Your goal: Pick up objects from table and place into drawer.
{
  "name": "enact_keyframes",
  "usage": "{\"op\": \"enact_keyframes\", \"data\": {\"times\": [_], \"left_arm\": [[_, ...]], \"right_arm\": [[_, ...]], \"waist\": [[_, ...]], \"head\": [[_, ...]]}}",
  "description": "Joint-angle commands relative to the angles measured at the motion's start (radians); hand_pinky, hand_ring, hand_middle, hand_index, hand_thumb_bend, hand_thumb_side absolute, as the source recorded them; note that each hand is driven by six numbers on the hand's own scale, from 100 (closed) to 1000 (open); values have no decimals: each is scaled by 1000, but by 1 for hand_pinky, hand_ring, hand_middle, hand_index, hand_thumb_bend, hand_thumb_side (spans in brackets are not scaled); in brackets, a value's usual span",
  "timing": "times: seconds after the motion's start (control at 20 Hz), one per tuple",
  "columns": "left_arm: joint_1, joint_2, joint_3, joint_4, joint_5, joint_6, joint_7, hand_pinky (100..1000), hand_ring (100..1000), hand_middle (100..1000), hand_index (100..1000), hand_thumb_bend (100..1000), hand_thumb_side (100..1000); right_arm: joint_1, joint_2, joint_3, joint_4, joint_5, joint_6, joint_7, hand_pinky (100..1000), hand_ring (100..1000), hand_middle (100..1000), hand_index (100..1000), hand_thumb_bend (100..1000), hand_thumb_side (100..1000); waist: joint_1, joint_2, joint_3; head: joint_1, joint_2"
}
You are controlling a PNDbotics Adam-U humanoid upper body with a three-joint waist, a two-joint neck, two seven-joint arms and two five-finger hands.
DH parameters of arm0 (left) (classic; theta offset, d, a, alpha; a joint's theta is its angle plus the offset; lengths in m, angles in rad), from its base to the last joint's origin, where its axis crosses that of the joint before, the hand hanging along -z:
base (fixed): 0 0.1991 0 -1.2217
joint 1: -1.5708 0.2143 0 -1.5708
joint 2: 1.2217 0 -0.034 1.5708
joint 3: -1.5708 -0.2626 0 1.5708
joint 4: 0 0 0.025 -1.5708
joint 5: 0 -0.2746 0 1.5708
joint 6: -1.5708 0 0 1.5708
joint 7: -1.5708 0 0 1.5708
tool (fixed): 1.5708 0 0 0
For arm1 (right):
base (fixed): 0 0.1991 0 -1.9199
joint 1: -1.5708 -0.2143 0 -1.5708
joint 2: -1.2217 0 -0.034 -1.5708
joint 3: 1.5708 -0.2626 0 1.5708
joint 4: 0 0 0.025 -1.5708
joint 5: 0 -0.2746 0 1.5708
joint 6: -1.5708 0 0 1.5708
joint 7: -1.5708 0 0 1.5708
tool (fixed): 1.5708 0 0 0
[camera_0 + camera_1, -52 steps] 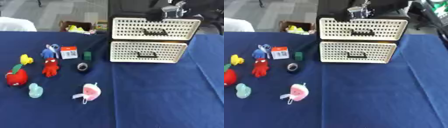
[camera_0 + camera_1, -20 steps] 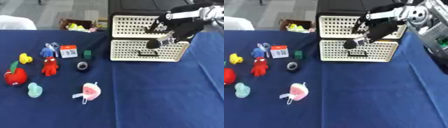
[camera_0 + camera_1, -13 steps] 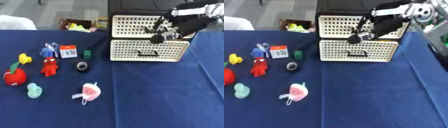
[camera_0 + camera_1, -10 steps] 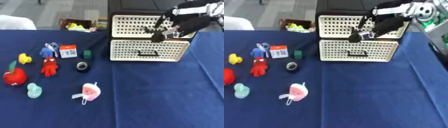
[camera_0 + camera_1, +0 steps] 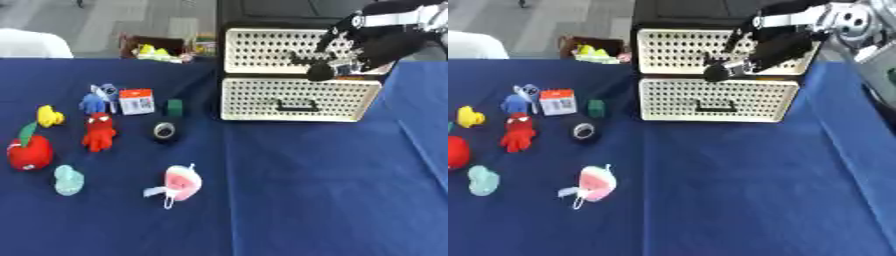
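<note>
A white perforated two-drawer unit stands at the back of the blue table, with both the upper drawer [image 5: 262,50] and the lower drawer [image 5: 297,97] closed. My right hand [image 5: 354,52] comes in from the upper right. Its fingers are curled against the upper drawer's front, where they partly hide the handle. Toys lie on the left: a red apple [image 5: 28,152], a yellow duck [image 5: 49,116], a blue figure [image 5: 96,97], a red figure [image 5: 99,131], a white-and-red box [image 5: 136,101], a green cube [image 5: 175,107], a black tape roll [image 5: 164,131], a teal piece [image 5: 67,179] and a pink-and-white toy [image 5: 181,182]. My left hand is out of sight.
Behind the table's far edge sits a brown box [image 5: 157,47] with yellow items in it. A white shape [image 5: 31,45] shows at the far left. The blue cloth [image 5: 332,190] covers the right and front of the table.
My right arm was already in view at the upper right. The hand came down from above the drawers to the upper drawer's handle. The toys have not moved.
</note>
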Motion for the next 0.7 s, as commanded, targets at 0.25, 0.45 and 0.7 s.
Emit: {"op": "enact_keyframes", "data": {"times": [0.25, 0.45, 0.7], "left_arm": [[-10, 7, 5, -18, -1, 1, -4, 550, 593, 647, 886, 100, 987], [-11, 6, 4, -18, -1, 1, -6, 549, 591, 646, 886, 100, 987], [-13, 7, 4, -18, 0, 1, -8, 549, 590, 645, 885, 100, 986]], "right_arm": [[-25, -13, 3, 31, 53, -2, 9, 100, 100, 100, 876, 718, 868], [-35, -1, 1, 45, 71, -6, 9, 100, 100, 100, 870, 723, 870], [-48, 6, 6, 64, 85, -9, 9, 100, 100, 100, 861, 723, 877]], "waist": [[0, -14, 6], [0, -11, 8], [-1, -6, 10]], "head": [[-3, -17], [-3, -20], [-5, -22]]}}
